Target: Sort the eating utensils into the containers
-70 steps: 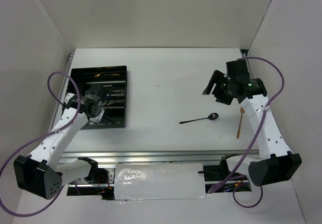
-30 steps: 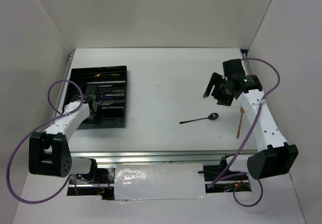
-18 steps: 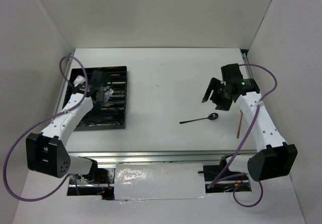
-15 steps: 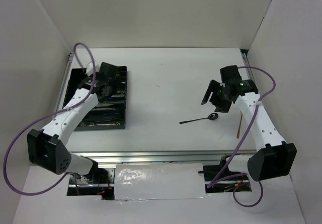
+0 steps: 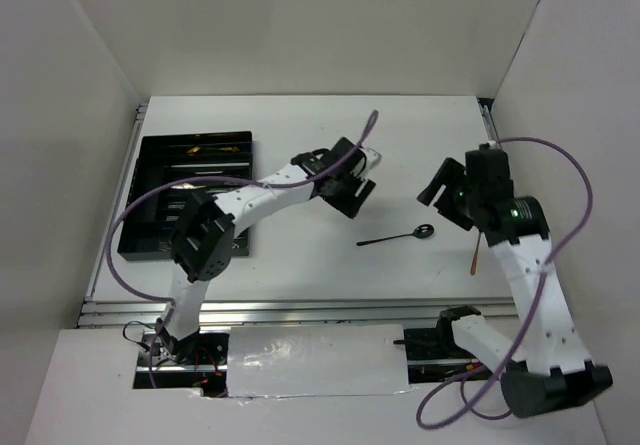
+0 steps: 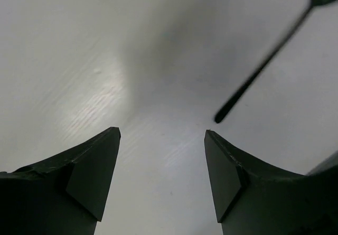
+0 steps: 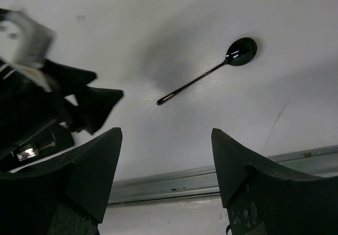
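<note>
A black tray (image 5: 190, 138) with cutlery sits at the left of the bench (image 5: 300, 125). The left tool (image 6: 161, 134) hangs over mid-bench, jaws apart and empty. A black spoon (image 5: 395, 236) lies on the bench just right of it. The right tool (image 7: 166, 134) hovers near the spoon, jaws spread, holding nothing.

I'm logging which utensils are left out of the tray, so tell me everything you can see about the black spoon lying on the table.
The slim black spoon looks like one glossy dark piece, with a small round bowl and a thin straight handle. It lies flat on the white table, out in the open between the two arms. Its bowl points toward the right arm's side and its handle tip toward the left. Nothing touches it: the left gripper and right gripper both hover open and empty.
</note>
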You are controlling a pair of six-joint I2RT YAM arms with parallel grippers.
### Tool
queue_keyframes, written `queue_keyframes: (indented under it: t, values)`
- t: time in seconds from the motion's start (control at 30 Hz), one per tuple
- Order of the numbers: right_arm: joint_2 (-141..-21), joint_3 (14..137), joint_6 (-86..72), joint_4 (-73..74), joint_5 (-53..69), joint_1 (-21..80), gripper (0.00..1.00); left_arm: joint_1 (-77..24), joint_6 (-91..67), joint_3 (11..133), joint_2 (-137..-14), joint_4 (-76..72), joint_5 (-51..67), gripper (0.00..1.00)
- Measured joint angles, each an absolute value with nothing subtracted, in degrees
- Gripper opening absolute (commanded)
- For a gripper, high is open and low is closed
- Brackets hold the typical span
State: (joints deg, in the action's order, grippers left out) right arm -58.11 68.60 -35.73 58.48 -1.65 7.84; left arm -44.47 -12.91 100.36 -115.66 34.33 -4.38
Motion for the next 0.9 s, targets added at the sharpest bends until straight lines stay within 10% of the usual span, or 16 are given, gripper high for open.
queue_keyframes:
  t: [0.37,0.9]
  values:
    - [-42.94,68.36,-39.20,59.92,-8.60,7.60,0.75,-50.00,-4.14,111.83,-127.79,28.08,13.63,0.76]
    - [-43.16,69.78,-38.65,62.00,-10.13,7.60,0.75,-56.10,2.61,109.58,-132.51,21.54,10.39,0.70]
